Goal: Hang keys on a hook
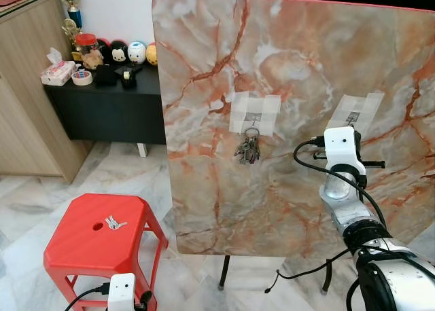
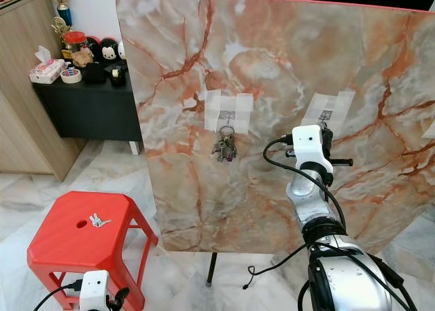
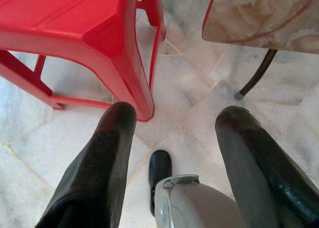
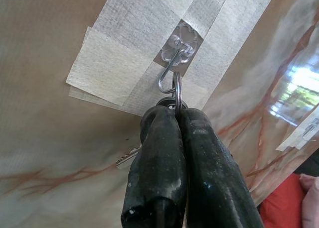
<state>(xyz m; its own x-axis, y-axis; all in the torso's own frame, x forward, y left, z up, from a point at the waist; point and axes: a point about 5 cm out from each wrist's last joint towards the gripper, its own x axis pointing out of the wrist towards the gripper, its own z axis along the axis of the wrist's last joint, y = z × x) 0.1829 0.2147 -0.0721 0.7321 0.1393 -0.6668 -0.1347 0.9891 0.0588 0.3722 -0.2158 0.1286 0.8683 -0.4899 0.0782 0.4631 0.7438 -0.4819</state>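
Observation:
A marbled board (image 1: 285, 66) stands upright with three taped-on hooks. A bunch of keys (image 1: 249, 148) hangs from the left hook (image 1: 254, 115). My right gripper (image 4: 177, 111) is raised to the middle hook (image 4: 169, 73) and is shut on a key ring (image 4: 176, 88), which touches the hook's curl. A key blade (image 4: 127, 158) sticks out beside the fingers. A small pair of keys (image 1: 114, 223) lies on the red stool (image 1: 88, 236). My left gripper (image 3: 174, 116) hangs open, low beside the stool, with nothing between its fingers.
A black cabinet (image 1: 109, 111) with toys and tape rolls stands at the back left beside a wooden cupboard (image 1: 27, 121). The board's black stand leg (image 1: 224, 273) rests on the marble floor between the stool and my right arm.

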